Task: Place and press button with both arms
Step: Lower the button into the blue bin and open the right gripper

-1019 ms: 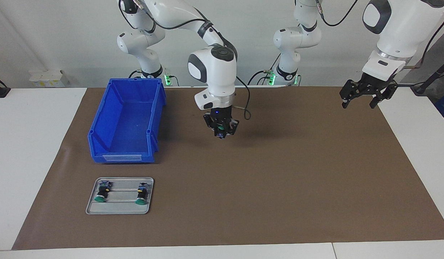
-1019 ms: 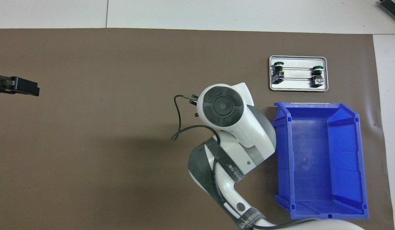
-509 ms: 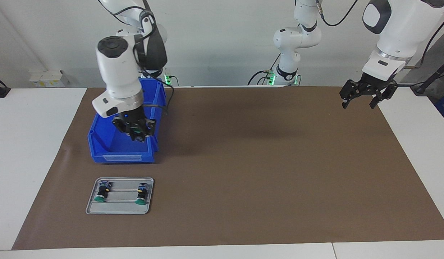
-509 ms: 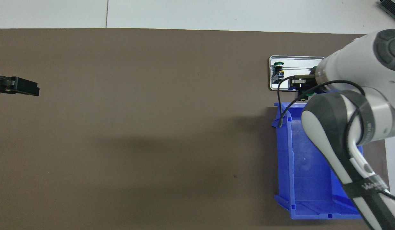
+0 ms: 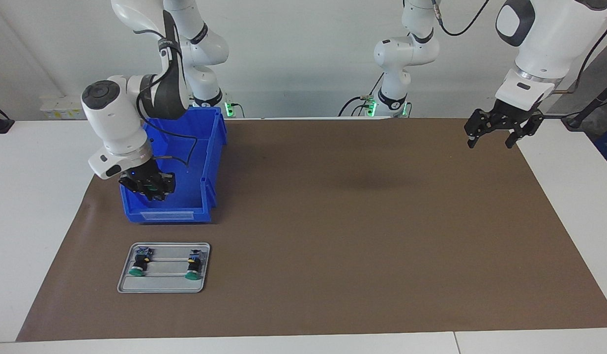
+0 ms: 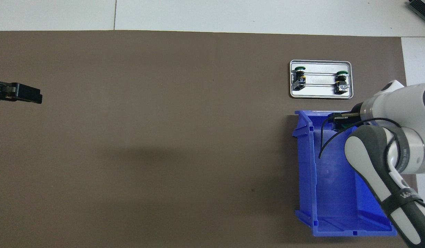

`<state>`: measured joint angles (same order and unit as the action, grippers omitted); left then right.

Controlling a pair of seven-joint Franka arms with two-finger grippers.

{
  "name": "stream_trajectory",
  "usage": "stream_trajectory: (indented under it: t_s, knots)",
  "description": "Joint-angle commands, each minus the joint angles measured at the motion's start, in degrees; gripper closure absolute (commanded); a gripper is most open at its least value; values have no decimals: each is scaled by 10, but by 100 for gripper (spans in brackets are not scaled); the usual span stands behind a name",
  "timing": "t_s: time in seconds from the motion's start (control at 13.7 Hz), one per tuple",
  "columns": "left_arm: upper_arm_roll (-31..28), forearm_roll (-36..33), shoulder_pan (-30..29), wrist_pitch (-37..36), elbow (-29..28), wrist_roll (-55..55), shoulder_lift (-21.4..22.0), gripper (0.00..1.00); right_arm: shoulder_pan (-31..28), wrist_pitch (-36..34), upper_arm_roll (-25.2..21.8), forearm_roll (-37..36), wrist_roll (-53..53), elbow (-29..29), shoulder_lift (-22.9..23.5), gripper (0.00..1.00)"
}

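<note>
Swinging from mid-table, my right gripper [image 5: 150, 189] now hangs over the blue bin [image 5: 212, 147], at its end farther from me, fingers clamped on the green-capped button [image 6: 342, 126]. That suggests the button goes into the bin. My left gripper [image 5: 495, 132] waits open over the mat's [image 5: 362, 246] edge. Two more buttons lie in the metal tray [image 5: 124, 284].

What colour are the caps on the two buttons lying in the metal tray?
Green. The caps show best in the facing view, where they point toward the camera in the metal tray.
</note>
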<state>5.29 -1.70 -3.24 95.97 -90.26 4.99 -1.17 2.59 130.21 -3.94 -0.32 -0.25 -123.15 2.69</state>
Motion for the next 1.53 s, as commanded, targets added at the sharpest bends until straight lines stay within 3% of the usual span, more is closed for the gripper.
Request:
stream_trajectory:
  t_s: [0.0,0.15,0.36,0.44,0.58,0.65,0.73,0.8,1.09,1.46]
  knots:
    - [2,-7,-4,-1,-15,6,14,0,-5,74,6,16,-9,-98,-39,100]
    - [2,-7,-3,-1,-15,6,14,0,-6,116,6,16,-25,-126,-37,100]
    - [2,-7,-4,-1,-15,6,14,0,-16,125,6,16,-28,-129,-28,100]
    - [2,-7,-4,-2,-15,6,14,0,-16,125,6,16,-28,-129,-25,93]
    - [2,-7,-3,-1,-15,6,14,0,-17,135,6,16,-28,-130,-16,62]
    - [2,-7,-4,-1,-14,6,14,0,-16,135,6,16,-27,-130,-16,43]
    - [2,-7,-4,-1,-15,6,14,0,-16,135,6,16,-27,-128,-15,18]
    - [2,-7,-4,-2,-15,6,14,0,-16,134,6,16,-26,-123,-15,3]
    - [2,-7,-4,-1,-14,6,14,0,-15,86,6,16,-17,-60,-23,1]
    - [2,-7,-4,-2,-15,6,14,0,-12,-119,5,16,31,108,-26,0]
